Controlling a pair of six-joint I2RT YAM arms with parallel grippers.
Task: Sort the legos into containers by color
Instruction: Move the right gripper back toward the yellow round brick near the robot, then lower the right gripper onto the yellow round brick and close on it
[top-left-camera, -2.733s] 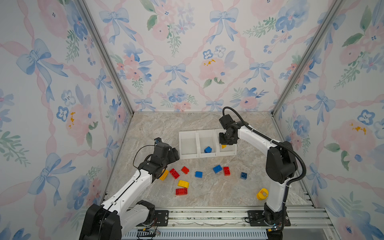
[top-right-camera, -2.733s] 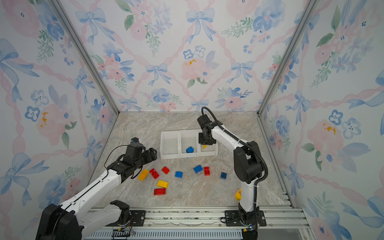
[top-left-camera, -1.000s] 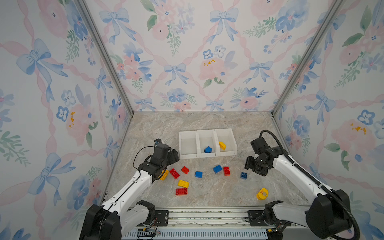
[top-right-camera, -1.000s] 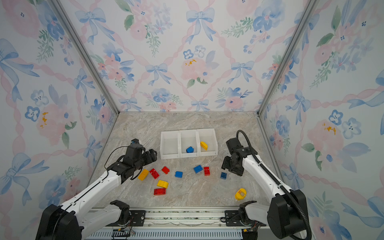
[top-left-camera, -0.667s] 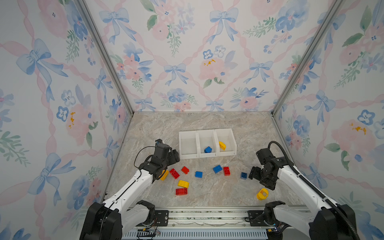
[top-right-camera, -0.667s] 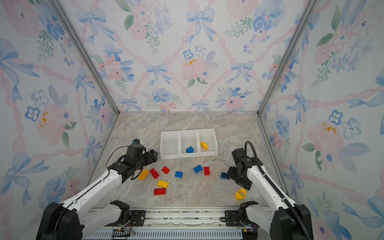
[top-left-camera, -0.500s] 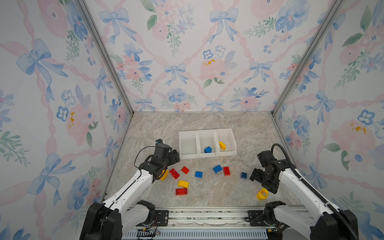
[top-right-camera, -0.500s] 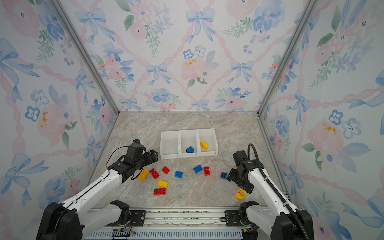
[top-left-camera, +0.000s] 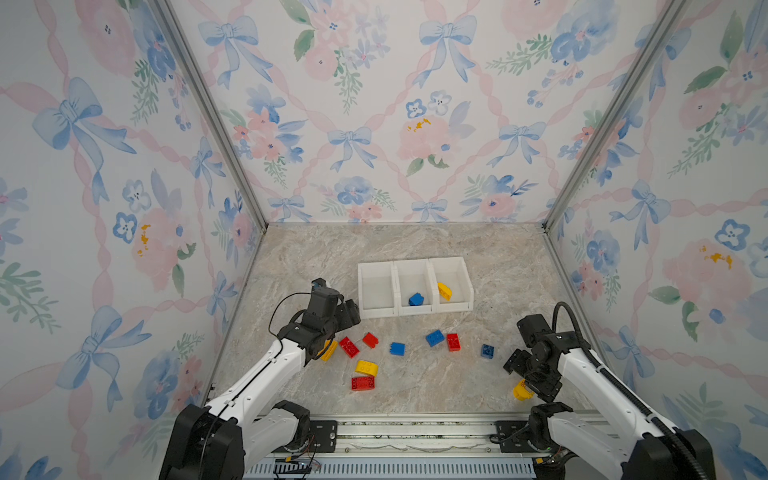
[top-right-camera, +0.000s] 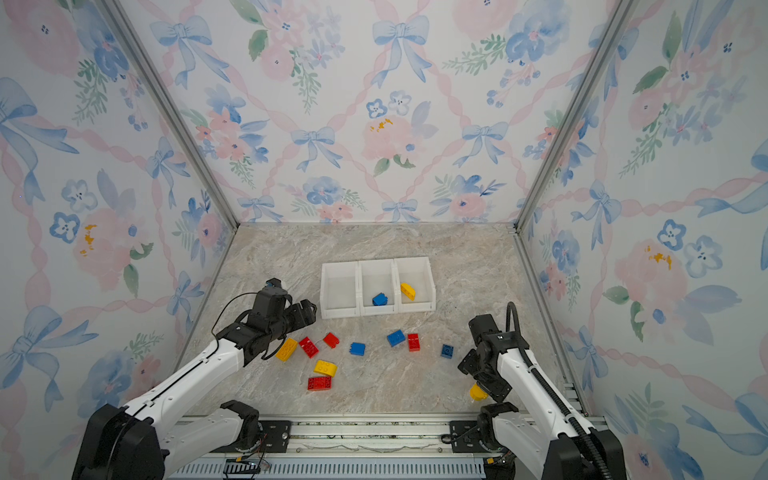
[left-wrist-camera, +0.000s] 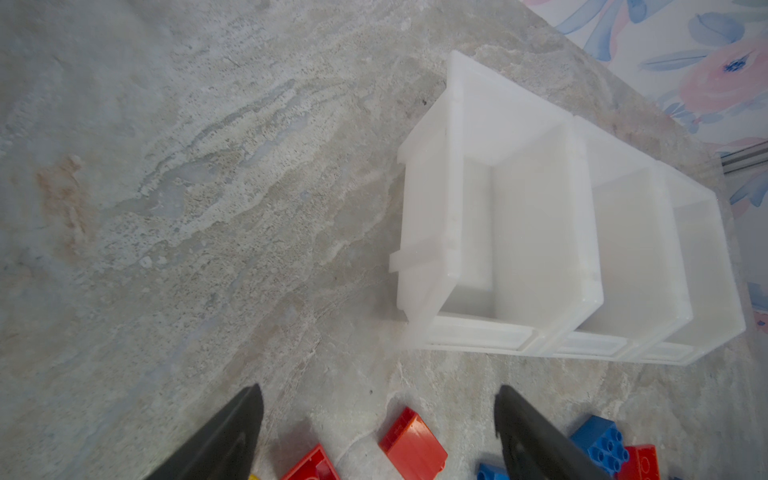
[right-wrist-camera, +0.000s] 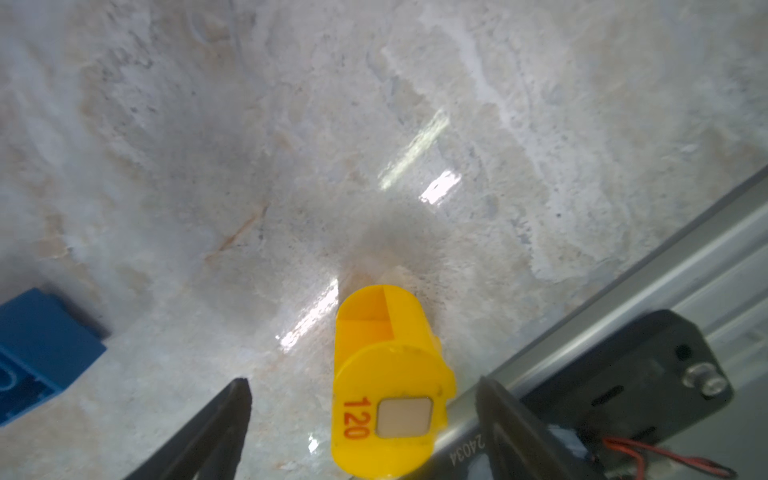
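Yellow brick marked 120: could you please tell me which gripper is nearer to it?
Right. The right gripper hangs open directly over the brick; the left gripper is far off on the other side, open, near the bins.

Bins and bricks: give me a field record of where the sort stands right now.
left bin: empty
middle bin: one blue brick
right bin: one yellow brick
loose red bricks: four
loose blue bricks: three
loose yellow bricks: three
left tool: open, empty
right tool: open, straddling a yellow curved brick, not gripping
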